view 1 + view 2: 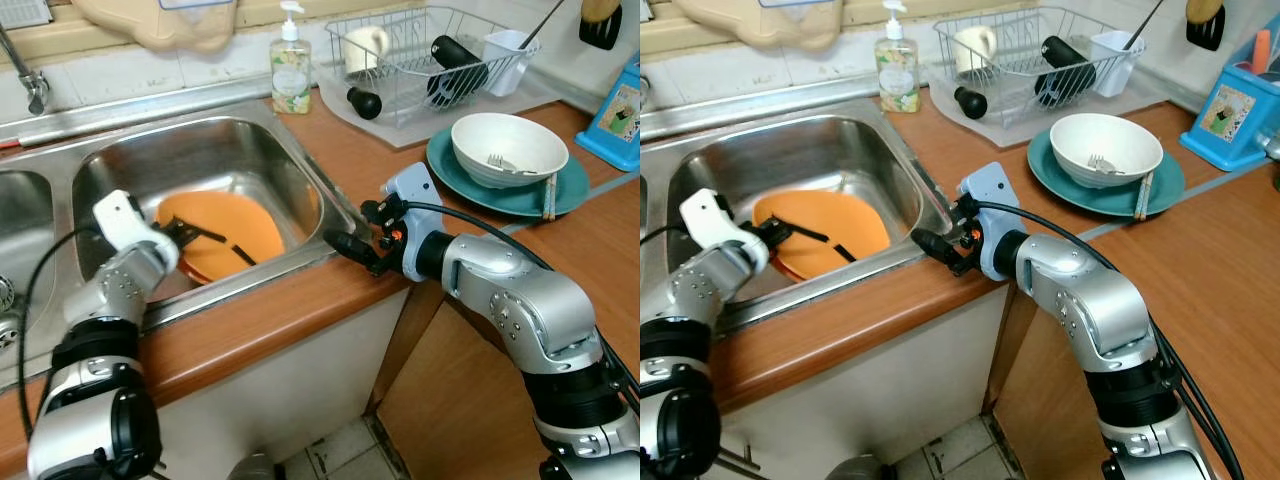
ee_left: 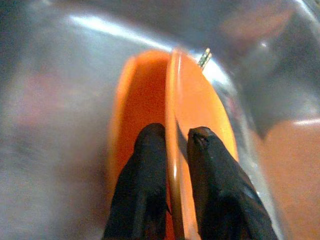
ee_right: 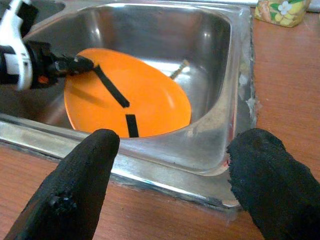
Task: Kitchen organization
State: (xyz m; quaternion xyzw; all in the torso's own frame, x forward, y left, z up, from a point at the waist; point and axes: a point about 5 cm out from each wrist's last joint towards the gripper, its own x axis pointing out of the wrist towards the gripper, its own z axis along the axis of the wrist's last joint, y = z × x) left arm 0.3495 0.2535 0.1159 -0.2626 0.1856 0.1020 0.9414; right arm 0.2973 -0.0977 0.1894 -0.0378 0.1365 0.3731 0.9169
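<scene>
An orange plate [image 1: 235,220] stands tilted inside the steel sink basin [image 1: 130,160]. My left gripper [image 2: 175,137] is shut on the plate's rim, one black finger on each face; from the head it shows at the plate's left edge [image 1: 205,236]. A pair of chopsticks pokes out from behind the plate. My right gripper [image 1: 352,230] is open and holds nothing. It hovers over the wooden counter [image 1: 300,300] just outside the sink's front right corner, its fingers pointing toward the basin.
A soap bottle [image 1: 290,65] and a wire dish rack [image 1: 430,55] stand behind the sink. To the right, a white bowl [image 1: 508,148] with a fork sits on a teal plate [image 1: 455,175], with chopsticks [image 1: 549,195] beside it. A blue box [image 1: 615,115] is far right.
</scene>
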